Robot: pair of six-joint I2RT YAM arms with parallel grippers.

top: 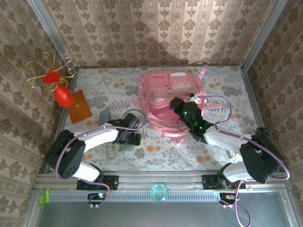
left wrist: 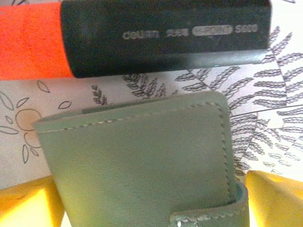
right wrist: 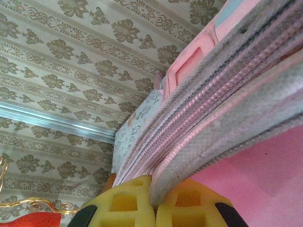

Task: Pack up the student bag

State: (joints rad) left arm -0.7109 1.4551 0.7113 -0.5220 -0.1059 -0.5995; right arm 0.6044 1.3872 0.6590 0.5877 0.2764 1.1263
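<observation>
The student bag (top: pixel 163 94), pink and soft, lies at the back middle of the table. My right gripper (top: pixel 179 107) is shut on its lifted zip edge. In the right wrist view the yellow fingertips (right wrist: pixel 123 203) pinch that grey-pink edge (right wrist: pixel 208 142). My left gripper (top: pixel 129 138) hovers low over the near left of the table. In the left wrist view it stands open (left wrist: pixel 151 203) astride a green stitched wallet (left wrist: pixel 137 156), one yellow fingertip (left wrist: pixel 277 198) at each side. An orange and black marker (left wrist: pixel 142 38) lies just beyond the wallet.
A red ornament on a gold wire stand (top: pixel 56 85) and an orange block (top: pixel 79 106) sit at the back left. A small grey object (top: pixel 103 116) lies near the left arm. A teal ring (top: pixel 160 191) rests on the front rail. Papered walls close three sides.
</observation>
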